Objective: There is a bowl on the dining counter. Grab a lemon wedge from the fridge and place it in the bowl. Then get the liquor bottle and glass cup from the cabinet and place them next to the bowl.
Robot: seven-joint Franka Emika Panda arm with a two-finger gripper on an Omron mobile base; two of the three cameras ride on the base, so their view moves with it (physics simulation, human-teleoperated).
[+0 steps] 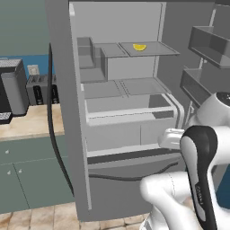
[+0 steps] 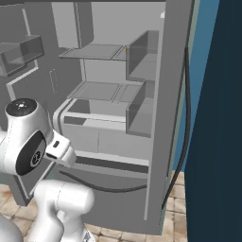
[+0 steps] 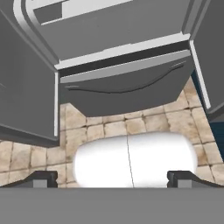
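Wide open and holding nothing, my gripper (image 3: 112, 177) points down at the tiled floor (image 3: 109, 127) in front of the fridge (image 1: 121, 134). From the left base view, a toaster (image 1: 42, 87) sits on the beige counter (image 1: 27, 123) at far left, then the open fridge door (image 1: 67, 112), then the lemon wedge (image 1: 139, 47) on the top right shelf (image 1: 150, 49).

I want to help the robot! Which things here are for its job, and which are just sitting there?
For the job: lemon wedge, fridge standing open, open gripper.
Just sitting there: toaster, coffee machine, drawer units.
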